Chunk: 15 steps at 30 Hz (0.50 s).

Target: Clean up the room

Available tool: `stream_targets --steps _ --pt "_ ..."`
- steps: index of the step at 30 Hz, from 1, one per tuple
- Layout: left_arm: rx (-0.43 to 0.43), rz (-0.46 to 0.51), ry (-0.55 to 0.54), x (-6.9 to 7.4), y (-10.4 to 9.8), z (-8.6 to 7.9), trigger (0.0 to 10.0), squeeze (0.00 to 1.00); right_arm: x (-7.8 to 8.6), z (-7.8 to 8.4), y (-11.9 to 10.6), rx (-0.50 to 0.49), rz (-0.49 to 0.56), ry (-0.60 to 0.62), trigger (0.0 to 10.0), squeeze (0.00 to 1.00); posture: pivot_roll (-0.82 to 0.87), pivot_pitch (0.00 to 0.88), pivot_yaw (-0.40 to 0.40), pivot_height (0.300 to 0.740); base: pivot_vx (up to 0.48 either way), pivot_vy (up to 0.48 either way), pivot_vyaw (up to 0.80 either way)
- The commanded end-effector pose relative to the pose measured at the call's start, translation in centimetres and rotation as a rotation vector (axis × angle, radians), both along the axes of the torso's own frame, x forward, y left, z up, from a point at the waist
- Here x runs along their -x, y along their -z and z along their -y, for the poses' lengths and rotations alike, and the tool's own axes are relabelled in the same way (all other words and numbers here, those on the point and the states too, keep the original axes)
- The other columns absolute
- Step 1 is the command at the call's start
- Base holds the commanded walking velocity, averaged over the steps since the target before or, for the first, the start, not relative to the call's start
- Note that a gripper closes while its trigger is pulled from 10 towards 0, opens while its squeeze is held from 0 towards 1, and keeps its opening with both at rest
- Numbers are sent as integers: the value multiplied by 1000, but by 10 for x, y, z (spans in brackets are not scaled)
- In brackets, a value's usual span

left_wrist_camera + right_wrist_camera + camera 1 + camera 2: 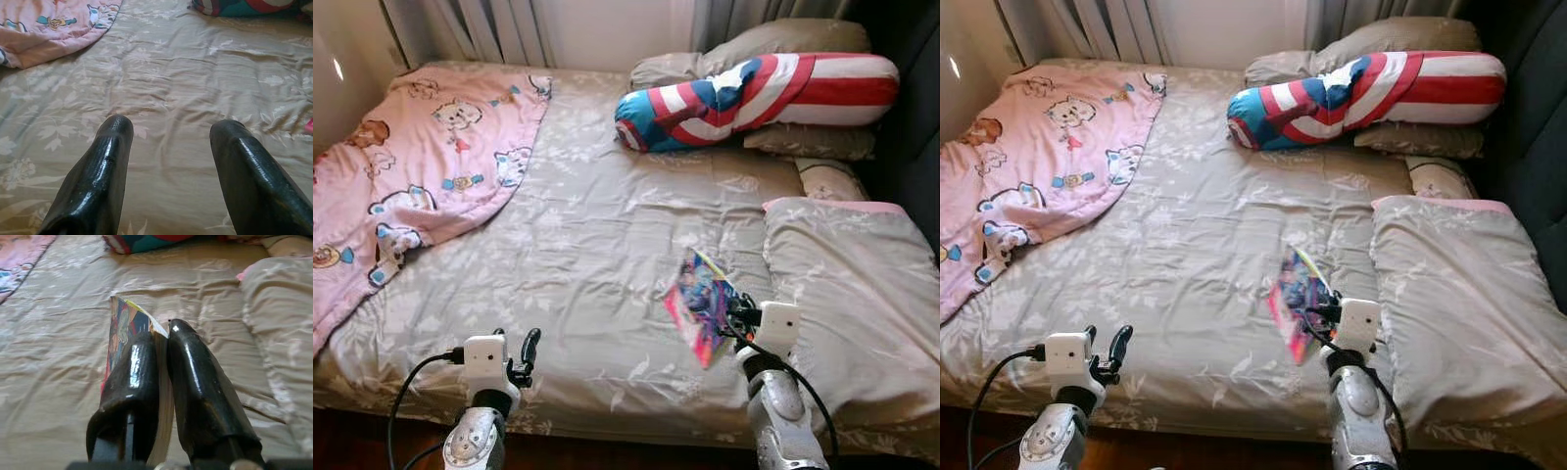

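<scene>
Left gripper (521, 354) sits over the bed's (597, 245) near edge, left of centre, jaws spread with nothing between them. Bare sheet ahead of it, open run toward the middle of the bed.

Right gripper (159, 340) is over the near edge right of centre, jaws pinching one book (703, 304). Book has a colourful cover and is held on edge, tilted, spine/long axis running from the gripper away toward the head of the bed, cover facing the robot's left. Cannot tell whether its lower edge touches the sheet.

Just right of the book: one folded grey duvet (847, 294) with a pink trim edge, filling the near right corner and running along the right edge.

Left side: one pink cartoon-print blanket (421, 176) draped from the far left corner down along the left edge, its near part hanging toward the side.

Middle of the bed is open sheet, lightly wrinkled.

Far edge: one red, white and blue bolster (754, 98) lying crosswise, long axis along the head of the bed, right of centre. Grey pillows (783, 39) behind and beneath it; at least three visible. Curtains (480, 29) beyond the far left corner.
</scene>
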<state>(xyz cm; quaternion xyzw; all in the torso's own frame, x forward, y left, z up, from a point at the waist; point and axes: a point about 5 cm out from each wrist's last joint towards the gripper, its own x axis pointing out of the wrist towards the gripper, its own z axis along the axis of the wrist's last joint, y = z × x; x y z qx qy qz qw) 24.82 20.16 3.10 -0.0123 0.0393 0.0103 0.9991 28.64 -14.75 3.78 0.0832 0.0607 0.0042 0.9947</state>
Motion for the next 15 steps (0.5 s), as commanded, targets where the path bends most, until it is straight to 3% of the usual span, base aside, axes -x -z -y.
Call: stream_targets --steps 1,9,15 --pt "5 -16 -7 4 3 -3 10000 0 -2 5 -6 -1 31 20 10000 0 76 144 -53 740 0 0 0" --pt "8 -14 -3 4 3 -2 10000 0 -2 5 -5 -4 19 25 10000 0 78 144 -53 740 0 0 0" --pt "7 -13 -2 4 3 -2 10000 0 -3 5 -4 4 11 20 10000 0 78 144 -54 740 0 0 -773"
